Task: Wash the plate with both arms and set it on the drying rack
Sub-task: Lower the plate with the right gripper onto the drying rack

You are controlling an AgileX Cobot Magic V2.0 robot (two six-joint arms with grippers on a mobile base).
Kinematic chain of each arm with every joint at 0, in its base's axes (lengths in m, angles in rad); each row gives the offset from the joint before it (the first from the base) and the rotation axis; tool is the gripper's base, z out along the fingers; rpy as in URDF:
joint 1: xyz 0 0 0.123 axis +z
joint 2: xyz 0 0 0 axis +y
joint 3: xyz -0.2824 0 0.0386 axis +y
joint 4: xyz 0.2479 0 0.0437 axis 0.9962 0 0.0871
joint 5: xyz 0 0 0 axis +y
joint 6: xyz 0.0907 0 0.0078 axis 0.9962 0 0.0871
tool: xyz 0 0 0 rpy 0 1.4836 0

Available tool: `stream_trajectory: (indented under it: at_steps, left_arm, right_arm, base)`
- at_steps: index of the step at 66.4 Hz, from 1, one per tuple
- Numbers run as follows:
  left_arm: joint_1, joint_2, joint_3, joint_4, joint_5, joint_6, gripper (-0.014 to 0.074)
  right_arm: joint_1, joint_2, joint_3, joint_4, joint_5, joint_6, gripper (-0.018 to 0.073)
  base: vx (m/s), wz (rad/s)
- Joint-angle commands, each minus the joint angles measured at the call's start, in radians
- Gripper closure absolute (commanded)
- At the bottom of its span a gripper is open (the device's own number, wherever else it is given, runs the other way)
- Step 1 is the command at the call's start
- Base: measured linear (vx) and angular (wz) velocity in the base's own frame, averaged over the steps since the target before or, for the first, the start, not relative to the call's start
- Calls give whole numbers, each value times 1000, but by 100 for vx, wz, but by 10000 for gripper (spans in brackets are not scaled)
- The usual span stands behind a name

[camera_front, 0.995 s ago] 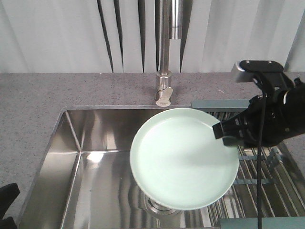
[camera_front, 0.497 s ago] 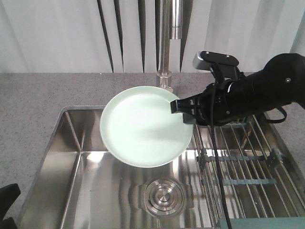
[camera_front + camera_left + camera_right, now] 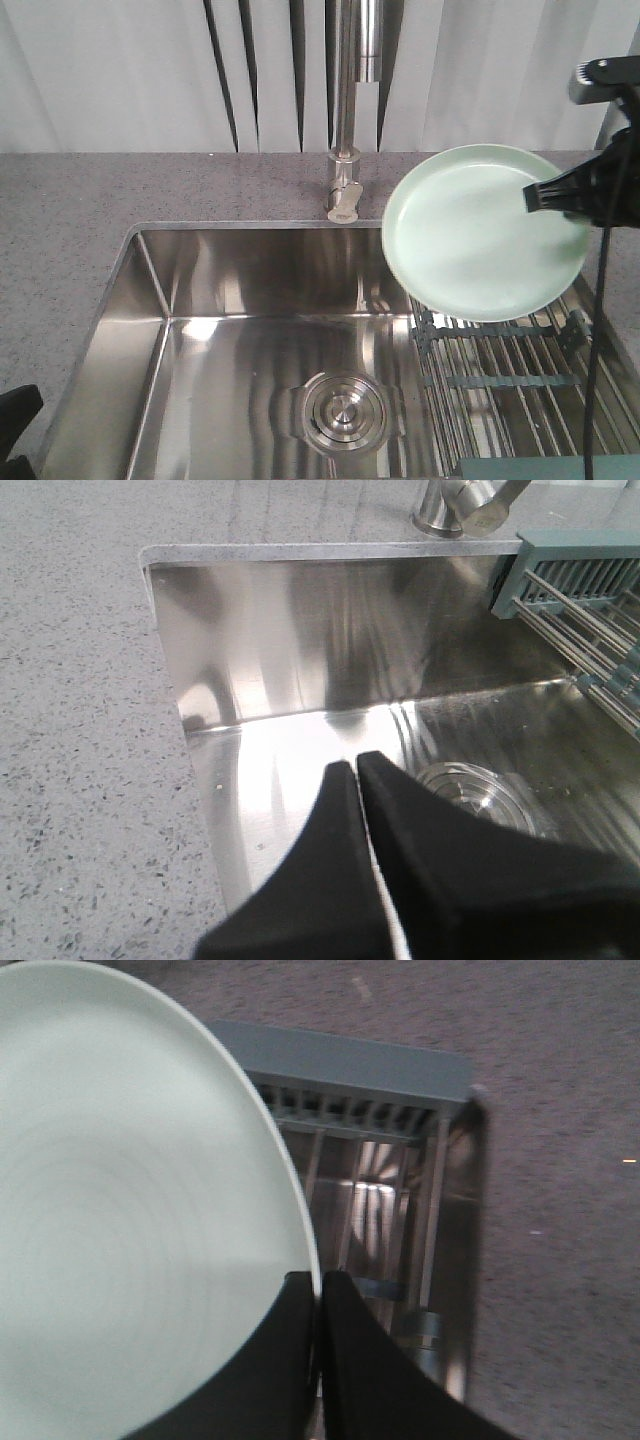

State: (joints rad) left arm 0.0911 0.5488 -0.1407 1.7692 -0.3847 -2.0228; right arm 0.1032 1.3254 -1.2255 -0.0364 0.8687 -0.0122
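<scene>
The pale mint-green plate [image 3: 485, 232] hangs tilted in the air over the back of the drying rack [image 3: 500, 375], at the sink's right side. My right gripper [image 3: 537, 197] is shut on the plate's right rim, with the black arm leaving the frame at the right. In the right wrist view the plate [image 3: 130, 1210] fills the left, the right gripper [image 3: 318, 1282] pinches its rim, and the rack's grey-green end bar [image 3: 350, 1065] lies beyond. My left gripper [image 3: 356, 766] is shut on nothing above the left part of the sink basin [image 3: 300, 650]. The rack's end [image 3: 575, 575] shows at the upper right of that view.
A steel faucet [image 3: 350, 110] rises behind the sink, with its base [image 3: 344, 195] just left of the plate. The round drain [image 3: 340, 412] sits in the basin floor. Grey speckled counter [image 3: 60, 220] surrounds the sink [image 3: 180, 280]. A dark part of the left arm [image 3: 15, 425] shows at the bottom left.
The right gripper carried the plate from over the drain up toward the faucet, then right, and it now hangs over the rack. The left arm stayed put.
</scene>
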Motion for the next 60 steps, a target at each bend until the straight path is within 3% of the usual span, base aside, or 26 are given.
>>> stream_trajectory:
  at_steps: [1,23,47,60]
  left_arm:
    - [-1,3,-26,1,9,-9,603]
    - [-1,3,-26,1,9,-9,603]
    - [-1,3,-26,1,10,-9,603]
    - [-1,3,-26,1,10,-9,603]
  right_arm:
    - [-43,-4,-50,-86,-3,-16,561]
    - [-61,180,-106,-323,-29,21,561]
    - [-46,325,-106,-317,-55,12,554]
    - [-46,361,-106,-228,-57,-45,545]
  base:
    - [0,0]
    - [0,0]
    - [0,0]
    - [0,0]
